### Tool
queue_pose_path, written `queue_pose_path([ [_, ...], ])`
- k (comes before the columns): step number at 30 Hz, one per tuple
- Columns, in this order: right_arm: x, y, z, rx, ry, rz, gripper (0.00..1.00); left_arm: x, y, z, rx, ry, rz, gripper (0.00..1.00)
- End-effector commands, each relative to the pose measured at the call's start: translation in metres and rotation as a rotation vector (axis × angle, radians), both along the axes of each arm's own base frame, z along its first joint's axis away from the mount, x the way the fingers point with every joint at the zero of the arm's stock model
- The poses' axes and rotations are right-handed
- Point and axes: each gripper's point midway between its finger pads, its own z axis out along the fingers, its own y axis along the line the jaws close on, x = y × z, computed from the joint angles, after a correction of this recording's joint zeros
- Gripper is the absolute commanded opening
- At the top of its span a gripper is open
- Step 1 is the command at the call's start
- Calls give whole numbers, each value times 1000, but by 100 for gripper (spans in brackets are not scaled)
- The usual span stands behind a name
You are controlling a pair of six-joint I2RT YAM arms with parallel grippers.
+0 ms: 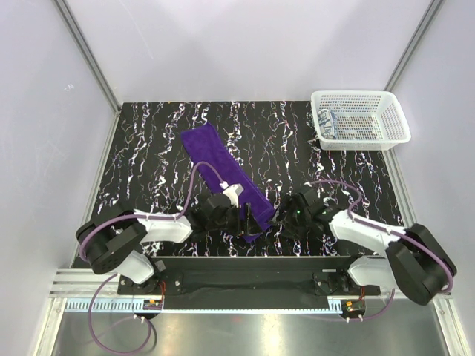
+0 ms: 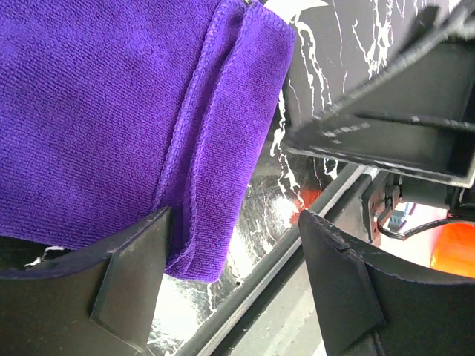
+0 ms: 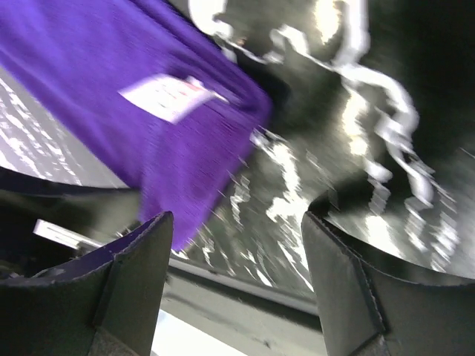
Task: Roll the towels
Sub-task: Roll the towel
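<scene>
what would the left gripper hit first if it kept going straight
Probably the near end of the purple towel, lying just ahead of the open left gripper; depth is unclear.

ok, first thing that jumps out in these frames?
The purple towel, spread diagonally on the black marbled table, its near end between the open left fingers and right fingers. Next, the white basket at the far right corner, a patterned towel inside.
</scene>
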Motion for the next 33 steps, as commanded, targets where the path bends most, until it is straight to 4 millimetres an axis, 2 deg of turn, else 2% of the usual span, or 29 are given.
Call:
queue_pose_path([
  [1, 14, 31, 8, 101, -63, 19, 76, -8, -4, -4, -22, 26, -21, 74],
  [4, 12, 40, -2, 93, -35, 28, 75, -8, -6, -5, -30, 32, -25, 74],
  [8, 8, 51, -7, 108, -34, 47, 70, -7, -13, -2, -54, 43, -30, 74],
  [15, 2, 49, -11, 109, -24, 35, 45, -7, -20, 1, -91, 63, -37, 74],
  [16, 1, 48, -11, 106, -22, 31, 39, -6, -21, 3, -94, 60, -36, 74],
  [19, -5, 43, -11, 94, -14, 32, 33, -7, -22, 5, -103, 65, -39, 74],
  [25, -22, 21, -12, -9, 33, 43, 25, -11, -28, 12, -106, 54, -65, 73],
  [26, -19, 22, -6, -22, 28, 49, 25, -11, -24, 7, -64, 43, -68, 73],
  [28, -29, 10, -11, -114, 84, 79, 20, -11, -22, 8, -21, 10, -73, 74],
  [29, -24, 13, -4, -119, 78, 88, 18, -2, -23, 18, -10, -47, -60, 75],
  [30, -30, 7, -9, -162, 112, 110, 18, -4, -17, 14, 40, -46, -58, 76],
  [32, -27, 11, -3, -176, 118, 137, 17, 6, -13, 21, 78, -101, -37, 77],
  [33, -32, 6, -10, -220, 152, 166, 17, 6, -7, 24, 101, -109, -29, 77],
])
